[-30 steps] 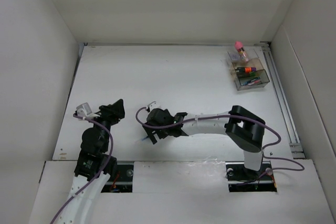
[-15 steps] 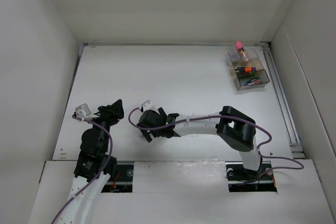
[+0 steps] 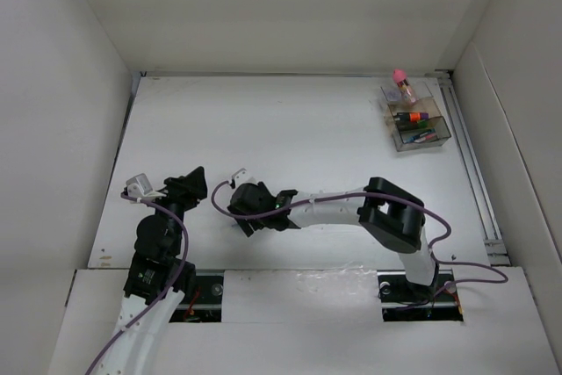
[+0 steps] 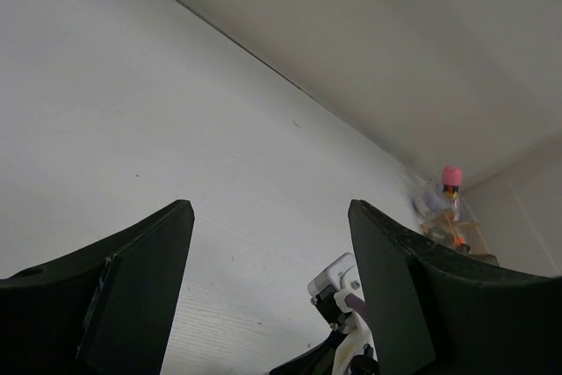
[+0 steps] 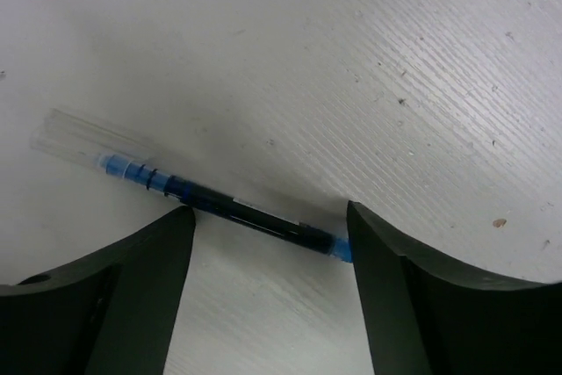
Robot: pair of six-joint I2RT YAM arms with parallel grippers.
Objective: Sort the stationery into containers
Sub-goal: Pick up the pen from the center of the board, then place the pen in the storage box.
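Observation:
A thin dark-blue pen [image 5: 237, 210] with a clear cap lies flat on the white table. My right gripper [image 5: 268, 217] is open right over it, one fingertip near each end of its dark barrel. In the top view this gripper [image 3: 249, 214] is low at the near left-centre and hides the pen. My left gripper [image 3: 191, 183] is open and empty [image 4: 268, 217], just left of it. The smoky-grey organiser [image 3: 433, 139] stands at the far right with highlighters [image 3: 409, 117] inside. The pink-topped jar [image 3: 401, 83] is at its far end.
White walls enclose the table on the left, the back and the right. A metal rail [image 3: 474, 173] runs along the right edge. The right arm's wrist camera [image 4: 338, 277] shows low in the left wrist view, with the organiser [image 4: 461, 234] far behind it.
My right gripper has moved left and down over the pen, with the arm stretched further left. The left arm has not moved.

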